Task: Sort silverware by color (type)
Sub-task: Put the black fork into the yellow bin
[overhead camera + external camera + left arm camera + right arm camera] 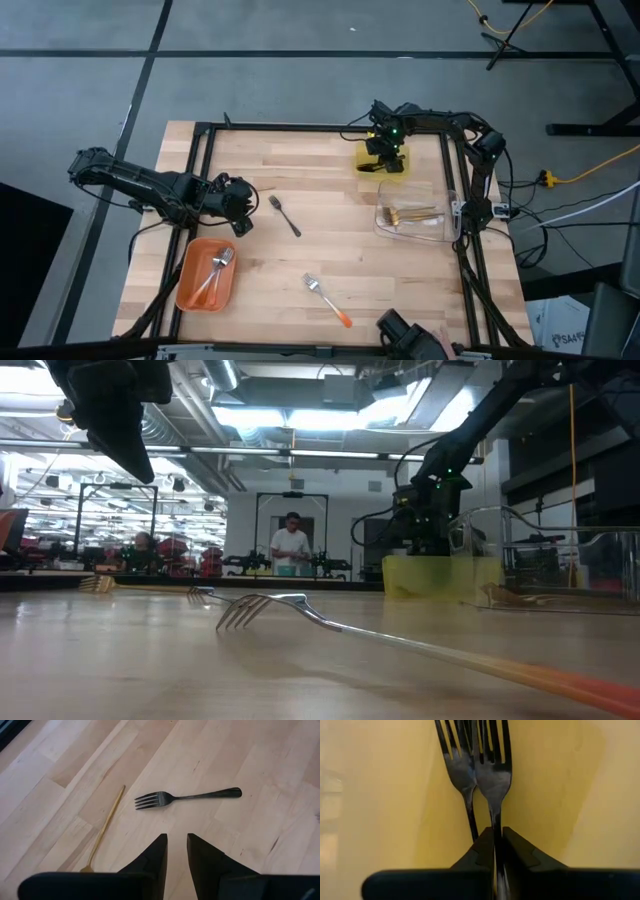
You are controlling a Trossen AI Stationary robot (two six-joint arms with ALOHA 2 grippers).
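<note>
My right gripper (385, 150) is down in the yellow tray (398, 172) at the far right, shut on a dark fork (492, 775). A second dark fork (457, 767) lies beside it in the tray. My left gripper (177, 845) hovers open above the table's left middle. Past its fingertips, a third dark fork (187, 797) and a gold utensil (106, 825) lie flat on the wood. A silver fork with an orange handle (328, 298) lies near the front edge. My right gripper pinches the dark fork's handle (495, 827), just behind the neck, between its two fingers. The fingers come from above, pointing steeply down and lying along the fork. The tines point away from them toward the tray floor. Whether they rest on it I cannot tell.
An orange tray (190, 290) at the front left holds silver utensils. A clear tray (440, 232) at the right holds gold utensils. A black frame borders the table. Bare wood lies in the middle. People stand in the room behind.
</note>
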